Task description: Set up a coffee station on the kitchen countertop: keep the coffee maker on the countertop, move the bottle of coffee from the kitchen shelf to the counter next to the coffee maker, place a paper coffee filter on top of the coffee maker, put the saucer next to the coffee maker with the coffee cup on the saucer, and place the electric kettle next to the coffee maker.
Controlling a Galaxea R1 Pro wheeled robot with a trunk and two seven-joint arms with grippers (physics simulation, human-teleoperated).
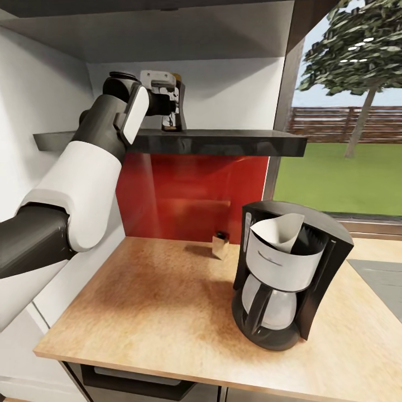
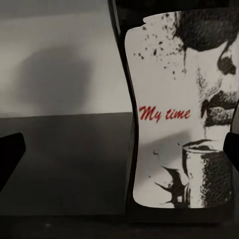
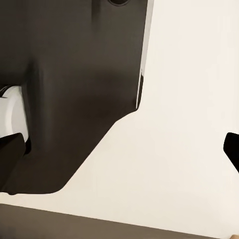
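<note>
I have the left end effector [image 1: 167,106] up at the kitchen shelf [image 1: 223,142], fingers apart either side of the bottle of coffee [image 2: 181,114], which stands on it. The coffee maker [image 1: 287,273], paper coffee filter [image 1: 279,230] on top, sits on the tabletop [image 1: 156,301]. I cannot tell the right end effector's state.

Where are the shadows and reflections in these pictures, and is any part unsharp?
Head view: glossy red backsplash mirrors the kitchen shelf; the coffee maker casts a soft shadow on the kitchen countertop. Left wrist view: blurred round shadow on the wall beside the bottle of coffee; its label print is slightly soft.
</note>
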